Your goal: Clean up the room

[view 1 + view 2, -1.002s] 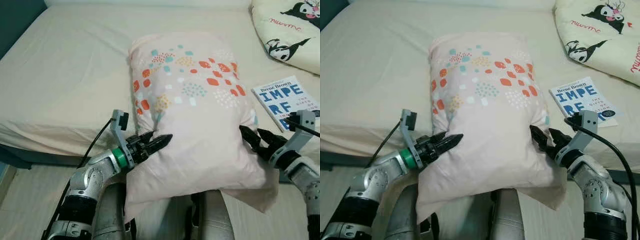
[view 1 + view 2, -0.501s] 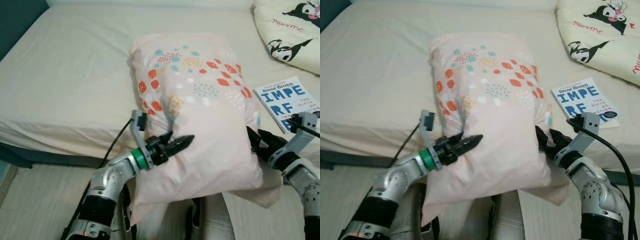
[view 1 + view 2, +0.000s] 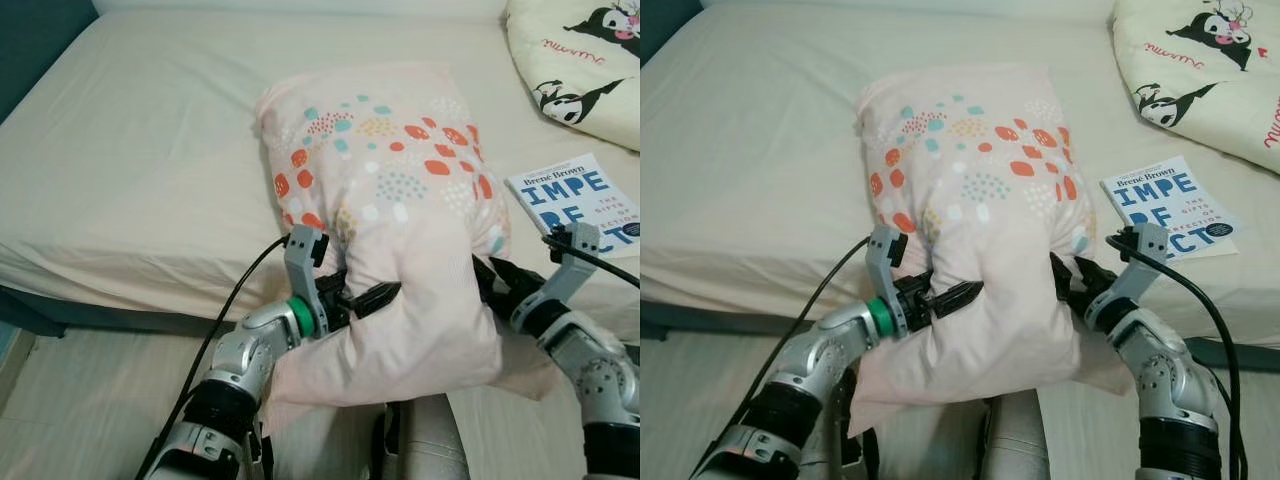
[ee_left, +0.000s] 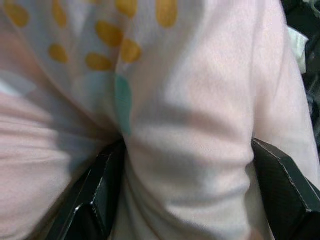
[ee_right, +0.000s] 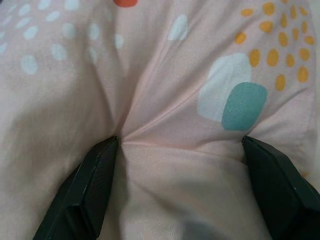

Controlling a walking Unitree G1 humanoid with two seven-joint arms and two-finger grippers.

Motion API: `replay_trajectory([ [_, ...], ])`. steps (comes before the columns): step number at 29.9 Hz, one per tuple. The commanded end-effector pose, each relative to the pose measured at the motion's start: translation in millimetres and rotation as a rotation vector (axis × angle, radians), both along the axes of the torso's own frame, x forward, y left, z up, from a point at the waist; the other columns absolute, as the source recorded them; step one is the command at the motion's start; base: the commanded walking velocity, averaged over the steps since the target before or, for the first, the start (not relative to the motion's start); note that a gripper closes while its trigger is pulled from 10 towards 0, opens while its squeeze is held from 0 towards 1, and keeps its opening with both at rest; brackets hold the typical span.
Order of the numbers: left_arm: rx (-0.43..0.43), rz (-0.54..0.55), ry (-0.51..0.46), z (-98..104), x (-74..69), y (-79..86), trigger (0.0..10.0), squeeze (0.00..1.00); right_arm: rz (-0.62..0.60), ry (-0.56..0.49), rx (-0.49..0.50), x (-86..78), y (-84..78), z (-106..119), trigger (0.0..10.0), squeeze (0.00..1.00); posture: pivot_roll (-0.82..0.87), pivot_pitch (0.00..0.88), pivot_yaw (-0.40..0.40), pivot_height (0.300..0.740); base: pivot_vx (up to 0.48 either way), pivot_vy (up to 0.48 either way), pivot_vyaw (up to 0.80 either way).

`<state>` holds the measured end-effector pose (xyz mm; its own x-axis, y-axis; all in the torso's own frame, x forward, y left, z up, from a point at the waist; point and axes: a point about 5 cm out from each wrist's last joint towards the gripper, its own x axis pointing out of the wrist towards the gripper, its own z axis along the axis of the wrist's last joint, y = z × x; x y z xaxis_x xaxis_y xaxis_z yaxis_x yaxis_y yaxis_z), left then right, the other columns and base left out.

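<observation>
So I've got the pink pillow [image 3: 400, 230] squeezed between both arms right at the near edge of the bed [image 3: 140, 150]. Its far end, the part with the orange, teal and white spots, lies on the beige sheet, while its plain pink near end hangs off the mattress edge toward me, bunched up where I'm pressing in. My left gripper [image 3: 368, 298] is dug into the pillow's left side, low down near the overhanging end, and in my left wrist view the two black fingers [image 4: 100, 195] stand spread wide with a fat bulge of pink fabric pushed in between them, so they're open around the pillow rather than pinched on it. My right gripper [image 3: 1068, 283] is doing the same on the opposite side, fingers [image 5: 95, 175] spread wide apart with the fabric creased and puckered between them; the tips are buried in the cloth in the head views. Off to the right of the pillow, a blue and white book [image 3: 575, 195] lies flat on the sheet, just beside my right wrist and apart from the pillow. Further back in the right corner there's a cream blanket [image 3: 575, 60] with black and white cartoon characters on it, well apart from everything I'm touching. Pale wood floor [image 3: 70, 400] shows under the bed edge to my left.
</observation>
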<state>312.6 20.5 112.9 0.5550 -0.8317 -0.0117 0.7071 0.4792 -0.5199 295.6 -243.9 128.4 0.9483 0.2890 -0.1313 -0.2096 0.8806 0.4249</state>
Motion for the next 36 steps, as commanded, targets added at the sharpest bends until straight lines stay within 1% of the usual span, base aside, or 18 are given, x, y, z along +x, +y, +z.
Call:
replay_trajectory([
  [1,-0.026,-0.034,0.03,-1,-4.1,-16.2,10.0,0.0,0.083,0.035,0.015,-0.4,19.8,-10,10.0,1.0,-0.01,0.159,0.06,0.594,0.0,0.0,0.0],
  [2,-0.051,-0.028,0.038,2,-2.7,-18.0,10.0,0.0,0.084,0.037,0.016,-0.5,20.5,-10,10.0,1.0,-0.01,0.159,0.06,0.594,0.0,0.0,0.0],
  [3,-0.085,-0.03,0.043,5,-2.1,-20.3,3.1,0.0,0.085,0.038,0.016,-0.6,20.9,-11,10.0,1.0,-0.01,0.159,0.06,0.594,0.0,0.0,0.0],
  [4,-0.085,-0.03,0.043,5,-2.1,-20.3,3.1,0.0,0.085,0.038,0.016,-0.6,20.9,-11,10.0,1.0,-0.01,0.159,0.06,0.594,0.0,0.0,0.0],
  [5,-0.113,-0.038,0.049,7,-2.3,-22.6,0.0,0.0,0.086,0.039,0.018,-0.7,21.4,-11,10.0,1.0,-0.01,0.159,0.058,0.594,0.0,0.0,0.0],
  [6,-0.144,-0.066,0.052,10,-4.9,-27.1,0.0,0.0,0.087,0.039,0.021,-0.5,22.5,-12,10.0,1.0,-0.01,0.158,0.056,0.594,0.0,0.0,0.0],
  [8,-0.149,-0.079,0.051,11,-6.3,-28.7,0.0,0.0,0.087,0.039,0.022,-0.4,22.9,-12,10.0,1.0,-0.01,0.157,0.055,0.594,0.0,0.0,0.0],
  [9,-0.151,-0.108,0.058,10,-10.0,-31.2,0.0,0.0,0.089,0.041,0.022,0.2,24.0,-13,10.0,1.0,-0.01,0.157,0.054,0.594,0.0,0.0,0.0],
  [16,-0.122,-0.142,0.056,6,-15.5,-32.2,0.0,0.0,0.099,0.041,0.02,3.1,27.0,-13,10.0,1.0,0.0,0.157,0.043,0.594,0.0,0.0,0.0],
  [25,-0.111,-0.198,0.062,6,-20.3,-34.3,0.0,0.0,0.091,0.039,0.016,3.4,27.6,-13,10.0,1.0,0.0,0.158,0.05,0.594,0.0,0.0,0.0],
  [26,-0.104,-0.203,0.065,6,-20.2,-34.7,0.0,0.0,0.084,0.037,0.01,2.6,26.5,-13,10.0,0.76,0.0,0.157,0.054,0.594,0.0,0.0,0.0],
  [27,-0.104,-0.203,0.065,6,-20.2,-34.7,0.0,0.0,0.084,0.037,0.01,2.6,26.5,-13,10.0,0.76,0.0,0.157,0.054,0.594,0.0,0.0,0.0],
  [28,-0.1,-0.207,0.068,6,-20.1,-35.1,0.0,0.0,0.079,0.034,0.006,1.8,25.4,-13,10.0,0.09,0.0,0.157,0.054,0.594,0.0,0.0,0.0],
  [29,-0.1,-0.207,0.068,6,-20.1,-35.1,0.0,0.0,0.079,0.034,0.006,1.8,25.4,-13,10.0,0.09,0.0,0.157,0.054,0.594,0.0,0.0,0.0],
  [30,-0.099,-0.208,0.07,5,-19.5,-35.0,0.0,0.0,0.064,0.025,0.004,1.3,23.8,-13,10.0,0.0,0.0,0.156,0.059,0.594,0.0,0.0,0.0],
  [33,-0.101,-0.204,0.072,5,-18.3,-34.0,0.0,0.0,0.055,0.007,0.012,1.2,22.7,-10,10.0,0.0,-0.01,0.156,0.063,0.594,0.0,0.0,0.0],
  [35,-0.109,-0.144,0.071,5,-7.8,-22.4,0.0,0.0,0.106,-0.06,0.045,-1.8,27.7,2,10.0,0.0,-0.01,0.153,0.066,0.594,0.0,0.0,0.0],
  [36,-0.109,-0.144,0.071,5,-7.8,-22.4,0.0,0.0,0.106,-0.06,0.045,-1.8,27.7,2,10.0,0.0,-0.01,0.153,0.066,0.594,0.0,0.0,0.0],
])
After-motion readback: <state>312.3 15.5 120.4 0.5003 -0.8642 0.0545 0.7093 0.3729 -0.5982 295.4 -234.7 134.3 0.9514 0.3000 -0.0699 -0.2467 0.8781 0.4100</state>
